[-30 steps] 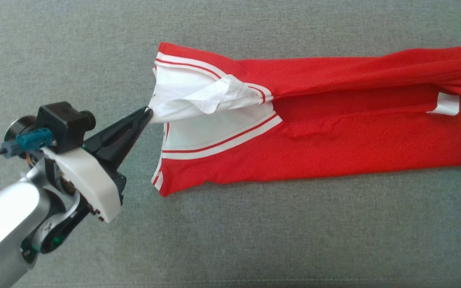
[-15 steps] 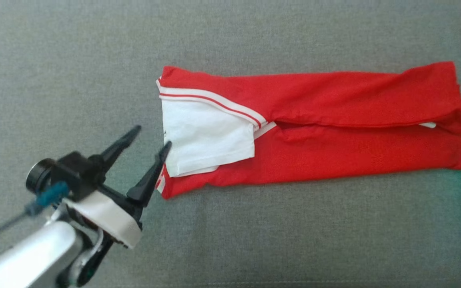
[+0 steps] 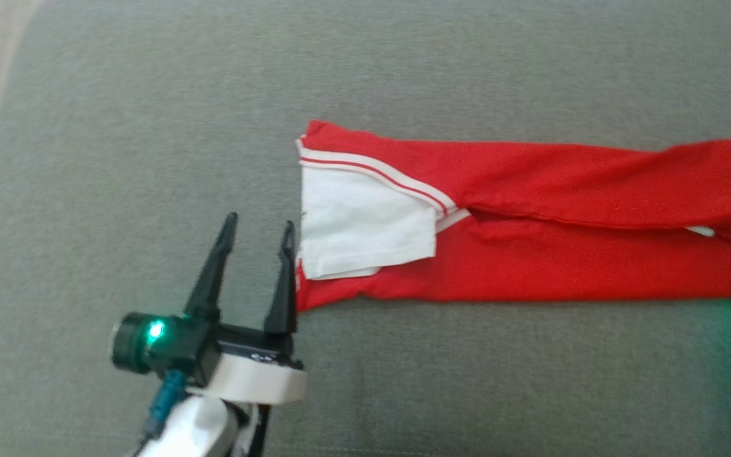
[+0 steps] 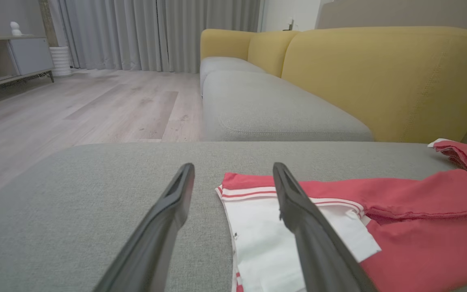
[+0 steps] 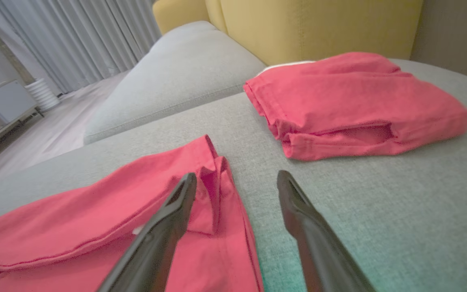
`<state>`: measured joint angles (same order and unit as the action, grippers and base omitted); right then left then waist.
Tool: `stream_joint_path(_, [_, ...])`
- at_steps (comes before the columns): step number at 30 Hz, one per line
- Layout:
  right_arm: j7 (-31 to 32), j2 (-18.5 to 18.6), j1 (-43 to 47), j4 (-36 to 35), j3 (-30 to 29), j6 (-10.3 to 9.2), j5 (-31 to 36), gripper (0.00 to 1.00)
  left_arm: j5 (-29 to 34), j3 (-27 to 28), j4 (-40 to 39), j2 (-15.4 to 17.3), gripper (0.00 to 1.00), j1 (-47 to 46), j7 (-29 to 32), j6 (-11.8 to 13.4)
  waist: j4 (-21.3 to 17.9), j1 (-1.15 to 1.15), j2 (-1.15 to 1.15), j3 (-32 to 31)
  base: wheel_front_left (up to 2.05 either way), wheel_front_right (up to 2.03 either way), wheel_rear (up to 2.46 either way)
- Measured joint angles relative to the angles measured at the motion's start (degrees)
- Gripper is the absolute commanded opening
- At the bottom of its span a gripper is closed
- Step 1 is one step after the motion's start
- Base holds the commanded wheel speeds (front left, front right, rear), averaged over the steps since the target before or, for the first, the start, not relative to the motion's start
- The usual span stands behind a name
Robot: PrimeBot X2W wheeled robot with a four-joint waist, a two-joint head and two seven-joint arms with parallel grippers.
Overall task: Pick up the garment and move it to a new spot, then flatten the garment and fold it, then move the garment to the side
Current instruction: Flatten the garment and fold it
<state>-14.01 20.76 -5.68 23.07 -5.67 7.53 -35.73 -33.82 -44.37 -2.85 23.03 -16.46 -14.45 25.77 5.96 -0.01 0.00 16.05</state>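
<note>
The red garment (image 3: 562,254) lies on the grey sofa seat (image 3: 150,127), folded lengthwise into a long strip. Its white sleeve (image 3: 359,235) rests flat on the left end. My left gripper (image 3: 260,220) is open just left of that end, its right finger close to the sleeve's edge and holding nothing. From the left wrist, that gripper (image 4: 233,166) points past the garment's (image 4: 420,243) striped hem. My right gripper (image 5: 236,176) is open over the garment's (image 5: 75,227) right end, its left finger above the folded edge and its right finger over bare cushion.
A second red garment (image 5: 355,101), folded into a thick packet, lies on the cushion beyond the right end. Yellow backrests (image 4: 379,77) rise behind the seat. The cushion's left edge drops to a wooden floor (image 4: 75,105). Bare cushion lies in front of the garment.
My left gripper let go of the white sleeve, opened and drew back toward the front. The sleeve dropped flat onto the garment. The head camera also shifted.
</note>
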Motion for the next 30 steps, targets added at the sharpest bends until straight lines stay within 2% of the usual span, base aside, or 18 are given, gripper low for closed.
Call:
stream_joint_path(5, [2.1, -1.0, -2.65, 5.86, -4.48, 0.0, 3.11, 1.0, 5.47, 3.89, 0.38, -5.92, 1.0, 4.04, 0.0, -3.42, 2.87, 0.0, 0.0, -0.61, 0.0, 0.0, 0.0])
stream_joint_path(13, [7.24, -2.36, -6.79, 14.74, -5.54, 0.0, 4.56, 1.0, 11.41, 9.46, 1.75, -9.91, 1.0, 6.12, -0.01, -8.62, 5.45, 0.01, 0.0, -1.77, 0.0, 0.0, 0.0])
stream_joint_path(14, [7.99, -2.37, -6.82, 15.22, -5.3, 0.0, 4.54, 0.87, 11.89, 9.9, 1.92, -10.25, 1.0, 6.64, -0.01, -8.91, 5.6, 0.01, 0.0, -1.97, 0.0, 0.0, 0.0])
stream_joint_path(15, [8.29, -2.36, -6.91, 15.57, -5.0, 0.0, 4.54, 0.62, 12.27, 10.62, 2.11, -10.61, 1.0, 7.23, -0.01, -9.5, 5.7, 0.0, 0.0, -2.16, 0.0, 0.0, 0.0])
stream_joint_path(16, [8.67, -2.34, -7.06, 15.85, -4.63, 0.0, 4.48, 0.24, 12.67, 11.32, 2.15, -11.02, 1.0, 7.83, -0.01, -9.94, 5.77, 0.0, 0.0, -2.37, 0.0, 0.0, 0.0])
stream_joint_path(17, [8.76, -2.35, -7.31, 16.02, -4.11, 0.0, 4.28, 0.0, 13.0, 11.66, 2.21, -11.25, 1.0, 8.34, -0.01, -10.33, 5.81, 0.0, 0.0, -2.57, 0.0, 0.0, 0.0])
stream_joint_path(25, [6.64, -1.71, -8.0, 16.48, -2.66, 0.0, 1.89, 0.0, 15.49, 15.14, 2.91, -13.28, 1.0, 10.05, -0.01, -13.36, 4.9, 0.01, 0.0, -3.63, 0.0, 0.0, 0.0])
stream_joint_path(30, [6.39, 3.18, -7.79, 15.91, -3.8, 0.0, -0.22, 0.0, 16.81, 17.0, 2.97, -13.94, 1.0, 10.82, -0.01, -15.13, 3.54, 0.01, 0.0, -4.07, 0.0, 0.0, 0.0])
